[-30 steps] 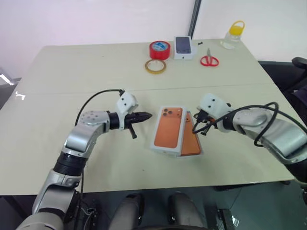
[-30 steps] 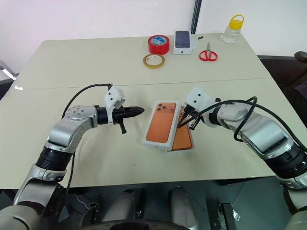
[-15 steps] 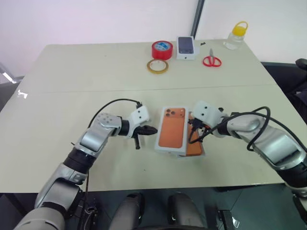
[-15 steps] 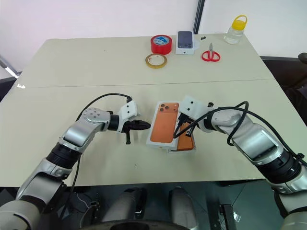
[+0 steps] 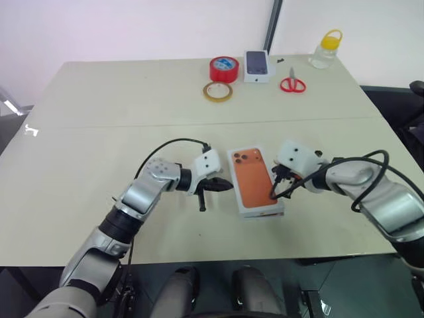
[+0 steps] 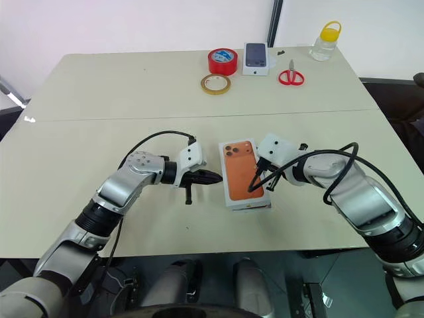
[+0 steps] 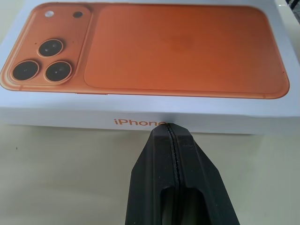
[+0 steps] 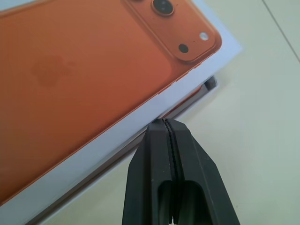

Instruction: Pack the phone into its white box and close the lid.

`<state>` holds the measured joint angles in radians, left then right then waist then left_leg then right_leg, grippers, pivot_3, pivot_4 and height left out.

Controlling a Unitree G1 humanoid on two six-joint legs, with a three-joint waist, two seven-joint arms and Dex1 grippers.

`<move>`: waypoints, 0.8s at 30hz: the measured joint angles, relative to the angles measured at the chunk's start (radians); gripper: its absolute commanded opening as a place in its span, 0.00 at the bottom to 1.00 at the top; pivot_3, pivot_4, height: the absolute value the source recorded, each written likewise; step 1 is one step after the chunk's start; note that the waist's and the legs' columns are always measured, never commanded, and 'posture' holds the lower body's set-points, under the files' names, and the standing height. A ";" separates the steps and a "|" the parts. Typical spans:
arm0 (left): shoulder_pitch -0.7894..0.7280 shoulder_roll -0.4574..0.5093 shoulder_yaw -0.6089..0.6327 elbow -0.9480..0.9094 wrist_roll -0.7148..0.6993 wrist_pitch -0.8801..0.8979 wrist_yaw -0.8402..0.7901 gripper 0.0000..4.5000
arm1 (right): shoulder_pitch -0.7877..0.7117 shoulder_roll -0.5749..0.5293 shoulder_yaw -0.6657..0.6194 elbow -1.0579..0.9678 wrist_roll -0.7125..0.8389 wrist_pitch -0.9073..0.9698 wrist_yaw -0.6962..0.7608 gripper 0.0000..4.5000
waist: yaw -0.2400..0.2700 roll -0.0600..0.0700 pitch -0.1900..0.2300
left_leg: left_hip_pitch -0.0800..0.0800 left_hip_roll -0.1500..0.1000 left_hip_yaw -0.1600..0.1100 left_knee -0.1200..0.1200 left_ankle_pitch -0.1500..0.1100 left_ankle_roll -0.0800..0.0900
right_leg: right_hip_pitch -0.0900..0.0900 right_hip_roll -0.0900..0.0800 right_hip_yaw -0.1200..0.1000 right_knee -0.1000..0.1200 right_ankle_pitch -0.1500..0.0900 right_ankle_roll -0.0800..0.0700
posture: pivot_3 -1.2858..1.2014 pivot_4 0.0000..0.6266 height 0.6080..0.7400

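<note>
- head views: lid (image 5: 255,180) with its orange phone picture lies face up on the table (image 5: 99,112), between the two arms and near the front edge. left gripper (image 5: 225,186) comes in from the lid's left side, its closed fingertips at that long edge. right gripper (image 5: 273,192) comes in from the other side, its tips at the lid's right long edge, about midway along. well apart at the far edge sit a red tape roll (image 5: 223,68), a yellowish tape ring (image 5: 217,91), a small white box (image 5: 258,65), red scissors (image 5: 291,83) and a yellow-capped jar (image 5: 324,50).
- left wrist view: black fingers (image 7: 159,183) are pressed together with nothing between them; their tip meets the lid's white side wall, right under the orange lettering.
- right wrist view: fingers (image 8: 157,178) are likewise closed and empty, the tip against the lid's lower edge. beneath that edge an orange sliver of the phone (image 8: 190,104) and the white box (image 8: 212,82) peek out, so the lid sits slightly askew here.
</note>
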<state>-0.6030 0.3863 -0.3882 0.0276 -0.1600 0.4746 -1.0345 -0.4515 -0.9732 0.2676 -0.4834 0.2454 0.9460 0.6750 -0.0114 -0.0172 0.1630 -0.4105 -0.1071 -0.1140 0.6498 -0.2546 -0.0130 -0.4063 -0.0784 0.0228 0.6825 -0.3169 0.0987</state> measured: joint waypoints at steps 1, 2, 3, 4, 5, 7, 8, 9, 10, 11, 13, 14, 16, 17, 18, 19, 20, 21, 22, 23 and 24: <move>0.000 0.000 0.000 -0.001 0.000 0.000 0.002 0.00 | 0.003 0.000 -0.001 -0.004 -0.004 0.002 0.002 0.01 | 0.000 0.000 0.000 | 0.000 0.000 0.000 0.000 0.000 0.000 | 0.000 0.000 0.000 0.000 0.000 0.000 | 0.52 0.24 1.00; 0.000 -0.001 0.000 -0.001 0.000 0.000 0.003 0.00 | 0.005 0.000 -0.001 -0.006 -0.007 0.004 0.004 0.01 | 0.000 0.000 0.000 | 0.000 0.000 0.000 0.000 0.000 0.000 | 0.000 0.000 0.000 0.000 0.000 0.000 | 0.52 0.24 1.00; 0.000 -0.001 0.000 -0.001 0.000 0.000 0.003 0.00 | 0.007 0.000 -0.002 -0.007 -0.009 0.005 0.006 0.01 | 0.000 0.000 0.000 | 0.000 0.000 0.000 0.000 0.000 0.000 | 0.000 0.000 0.000 0.000 0.000 0.000 | 0.52 0.24 1.00; 0.000 -0.003 0.000 -0.001 0.000 0.000 0.003 0.00 | 0.010 0.000 -0.004 -0.008 -0.011 0.006 0.009 0.01 | 0.000 0.000 0.000 | 0.000 0.000 0.000 0.000 0.000 0.000 | 0.000 0.000 0.000 0.000 0.000 0.000 | 0.52 0.24 1.00; 0.000 -0.004 0.000 -0.001 0.000 0.000 0.003 0.00 | 0.014 0.000 -0.004 -0.009 -0.015 0.008 0.011 0.01 | 0.000 0.000 0.000 | 0.000 0.000 0.000 0.000 0.000 0.000 | 0.000 0.000 0.000 0.000 0.000 0.000 | 0.52 0.24 1.00; 0.000 -0.004 0.000 -0.001 0.000 0.000 0.003 0.00 | 0.021 0.000 -0.006 -0.013 -0.020 0.008 0.014 0.01 | 0.000 0.000 0.000 | 0.000 0.000 0.000 0.000 0.000 0.000 | 0.000 0.000 0.000 0.000 0.000 0.000 | 0.52 0.24 1.00; 0.000 -0.005 0.000 -0.001 0.000 0.000 0.003 0.00 | 0.024 0.000 -0.006 -0.015 -0.025 0.008 0.017 0.01 | 0.000 0.000 0.000 | 0.000 0.000 0.000 0.000 0.000 0.000 | 0.000 0.000 0.000 0.000 0.000 0.000 | 0.52 0.24 1.00; 0.000 -0.006 0.000 -0.001 0.000 0.000 0.003 0.00 | 0.029 0.000 -0.008 -0.017 -0.027 0.009 0.018 0.01 | 0.000 0.000 0.000 | 0.000 0.000 0.000 0.000 0.000 0.000 | 0.000 0.000 0.000 0.000 0.000 0.000 | 0.52 0.24 1.00; 0.000 -0.006 0.000 -0.001 0.000 0.000 0.002 0.00 | 0.036 0.000 -0.011 -0.020 -0.028 0.009 0.020 0.01 | 0.000 0.000 0.000 | 0.000 0.000 0.000 0.000 0.000 0.000 | 0.000 0.000 0.000 0.000 0.000 0.000 | 0.52 0.24 1.00; 0.000 -0.006 0.000 -0.001 0.000 0.000 0.002 0.00 | 0.043 0.000 -0.012 -0.022 -0.028 0.010 0.022 0.01 | 0.000 0.000 0.000 | 0.000 0.000 0.000 0.000 0.000 0.000 | 0.000 0.000 0.000 0.000 0.000 0.000 | 0.52 0.24 1.00; 0.000 -0.006 -0.001 -0.003 0.000 0.000 -0.004 0.00 | 0.050 0.000 -0.013 -0.023 -0.030 0.012 0.027 0.01 | 0.000 0.000 0.000 | 0.000 0.000 0.000 0.000 0.000 0.000 | 0.000 0.000 0.000 0.000 0.000 0.000 | 0.52 0.24 1.00; 0.000 -0.006 -0.001 -0.004 0.000 0.000 -0.006 0.00 | 0.050 0.000 -0.015 -0.023 -0.031 0.013 0.030 0.01 | 0.000 0.000 0.000 | 0.000 0.000 0.000 0.000 0.000 0.000 | 0.000 0.000 0.000 0.000 0.000 0.000 | 0.52 0.24 1.00; 0.000 -0.005 -0.003 -0.010 0.000 0.000 -0.008 0.00 | 0.050 -0.001 -0.017 -0.026 -0.034 0.018 0.036 0.01 | 0.000 0.000 0.000 | 0.000 0.000 0.000 0.000 0.000 0.000 | 0.000 0.000 0.000 0.000 0.000 0.000 | 0.52 0.24 1.00; 0.000 -0.005 -0.005 -0.014 0.000 0.000 -0.008 0.00 | 0.051 -0.001 -0.018 -0.026 -0.035 0.021 0.037 0.01 | 0.000 0.000 0.000 | 0.000 0.000 0.000 0.000 0.000 0.000 | 0.000 0.000 0.000 0.000 0.000 0.000 | 0.52 0.24 1.00; 0.000 -0.005 -0.008 -0.020 0.000 0.000 -0.008 0.00 | 0.054 -0.001 -0.021 -0.027 -0.036 0.023 0.038 0.01 | 0.001 0.000 0.000 | 0.000 0.000 0.000 0.000 0.000 0.000 | 0.000 0.000 0.000 0.000 0.000 0.000 | 0.52 0.24 1.00; 0.000 -0.005 -0.009 -0.025 0.000 0.000 -0.009 0.00 | 0.055 -0.001 -0.023 -0.028 -0.037 0.026 0.038 0.01 | 0.001 0.000 0.000 | 0.000 0.000 0.000 0.000 0.000 0.000 | 0.000 0.000 0.000 0.000 0.000 0.000 | 0.52 0.24 1.00; 0.000 -0.005 -0.012 -0.028 0.000 0.000 -0.011 0.00 | 0.057 -0.003 -0.024 -0.031 -0.037 0.030 0.039 0.01 | 0.001 0.000 0.000 | 0.000 0.000 0.000 0.000 0.000 0.000 | 0.000 0.000 0.000 0.000 0.000 0.000 | 0.52 0.24 1.00; 0.000 -0.005 -0.013 -0.029 0.000 0.000 -0.013 0.00 | 0.058 -0.005 -0.024 -0.032 -0.038 0.031 0.040 0.01 | 0.000 0.000 0.000 | 0.000 0.000 0.000 0.000 0.000 0.000 | 0.000 0.000 0.000 0.000 0.000 0.000 | 0.52 0.24 1.00; 0.000 -0.005 -0.015 -0.029 0.000 0.001 -0.014 0.00 | 0.058 -0.006 -0.024 -0.033 -0.038 0.031 0.041 0.01 | 0.000 0.000 0.000 | 0.000 0.000 0.000 0.000 0.000 0.000 | 0.000 0.000 0.000 0.000 0.000 0.000 | 0.52 0.24 1.00; 0.000 -0.004 -0.017 -0.029 0.000 0.001 -0.015 0.00 | 0.058 -0.006 -0.024 -0.033 -0.039 0.031 0.043 0.01 | -0.001 0.000 0.000 | 0.000 0.000 0.000 0.000 0.000 0.000 | 0.000 0.000 0.000 0.000 0.000 0.000 | 0.52 0.24 1.00; 0.001 -0.004 -0.020 -0.030 0.000 0.001 -0.016 0.00 | 0.058 -0.007 -0.024 -0.033 -0.040 0.031 0.045 0.01 | 0.000 0.000 0.000 | 0.000 0.000 0.000 0.000 0.000 0.000 | 0.000 0.000 0.000 0.000 0.000 0.000 | 0.52 0.24 1.00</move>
<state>-0.6024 0.3826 -0.4081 -0.0025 -0.1599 0.4755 -1.0504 -0.3931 -0.9798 0.2433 -0.5162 0.2053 0.9767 0.7199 -0.0119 -0.0172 0.1630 -0.4104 -0.1071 -0.1140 0.6498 -0.2546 -0.0131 -0.4062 -0.0784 0.0227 0.6825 -0.3169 0.0987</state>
